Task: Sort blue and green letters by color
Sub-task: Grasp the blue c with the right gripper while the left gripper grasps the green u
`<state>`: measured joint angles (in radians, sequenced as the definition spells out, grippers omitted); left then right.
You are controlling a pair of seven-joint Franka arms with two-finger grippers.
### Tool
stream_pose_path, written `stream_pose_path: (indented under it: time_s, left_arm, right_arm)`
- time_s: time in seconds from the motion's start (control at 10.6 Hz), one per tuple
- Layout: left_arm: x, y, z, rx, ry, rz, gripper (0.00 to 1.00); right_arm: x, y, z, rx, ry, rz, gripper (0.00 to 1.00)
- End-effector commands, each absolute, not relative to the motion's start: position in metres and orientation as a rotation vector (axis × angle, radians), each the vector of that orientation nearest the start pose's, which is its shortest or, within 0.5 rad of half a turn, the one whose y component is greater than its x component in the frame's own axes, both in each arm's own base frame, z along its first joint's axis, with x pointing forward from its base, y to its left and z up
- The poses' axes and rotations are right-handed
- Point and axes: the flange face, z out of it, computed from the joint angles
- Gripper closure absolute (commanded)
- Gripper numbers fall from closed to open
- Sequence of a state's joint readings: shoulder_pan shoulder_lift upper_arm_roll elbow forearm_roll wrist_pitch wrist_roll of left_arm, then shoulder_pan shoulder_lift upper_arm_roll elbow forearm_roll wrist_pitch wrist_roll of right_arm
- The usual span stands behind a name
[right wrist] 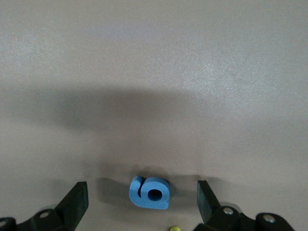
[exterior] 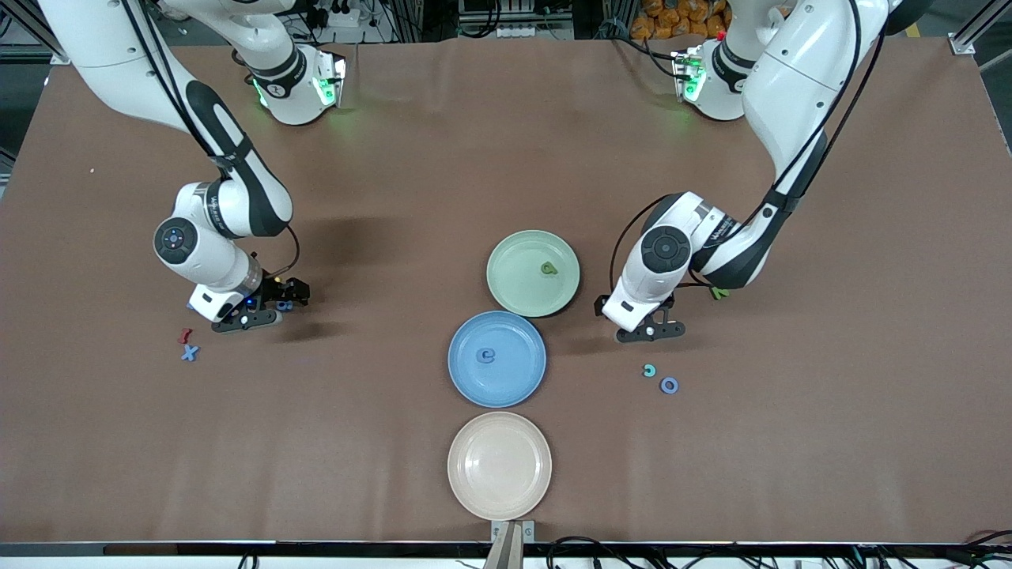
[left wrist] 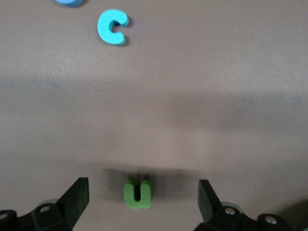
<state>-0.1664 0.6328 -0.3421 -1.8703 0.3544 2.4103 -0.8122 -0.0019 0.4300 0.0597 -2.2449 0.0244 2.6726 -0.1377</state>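
My left gripper (exterior: 642,320) (left wrist: 143,186) is low over the table beside the green plate (exterior: 514,294), open, with a green U (left wrist: 137,194) lying free between its fingers. A turquoise C (exterior: 649,370) (left wrist: 113,28) and a blue O (exterior: 669,386) lie nearer the front camera. My right gripper (exterior: 273,304) (right wrist: 142,188) is low at the right arm's end, open around a blue 6 (right wrist: 149,192) (exterior: 283,305) that lies flat. A blue X (exterior: 190,352) lies close by. The green plate holds one green letter (exterior: 549,269). The blue plate (exterior: 474,387) holds one blue letter (exterior: 486,356).
An empty beige plate (exterior: 499,465) sits nearest the front camera, in line with the other two plates. A small red letter (exterior: 185,335) lies next to the blue X. Another green piece (exterior: 719,293) shows under the left arm. A yellow bit (right wrist: 174,228) peeks in by the 6.
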Motion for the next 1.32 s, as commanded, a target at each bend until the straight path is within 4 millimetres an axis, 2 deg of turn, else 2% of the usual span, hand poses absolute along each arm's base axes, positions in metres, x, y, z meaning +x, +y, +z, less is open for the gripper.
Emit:
stream_pose_path:
  time_s: [0.0, 0.19, 0.47, 0.85, 1.04, 1.13, 1.23]
  left_arm:
    - [0.546, -0.295, 0.177, -3.11, -0.087, -0.018, 0.0]
    - [0.535, -0.292, 0.172, -3.139, -0.08, -0.049, 0.0]
    - [0.535, -0.29, 0.173, -3.14, -0.086, -0.053, 0.0]
    - [0.536, -0.29, 0.176, -3.132, -0.057, -0.071, 0.0]
    - [0.536, -0.29, 0.176, -3.131, -0.055, -0.072, 0.0]
    - [0.535, -0.29, 0.176, -3.131, -0.076, -0.069, 0.7]
    - [0.534, -0.283, 0.172, -3.125, -0.093, -0.055, 1.0]
  right_arm:
    - [0.532, 0.029, 0.179, -3.079, -0.267, -0.013, 0.21]
    - [0.528, 0.028, 0.175, -3.079, -0.264, -0.017, 0.36]
    - [0.528, 0.027, 0.174, -3.08, -0.259, -0.015, 0.77]
    - [0.531, 0.03, 0.178, -3.075, -0.25, -0.027, 0.81]
    - [0.542, 0.033, 0.189, -3.072, -0.243, -0.058, 0.81]
    - [0.552, 0.037, 0.197, -3.072, -0.188, -0.079, 0.81]
    - [0.562, 0.044, 0.206, -3.067, -0.152, -0.068, 0.8]
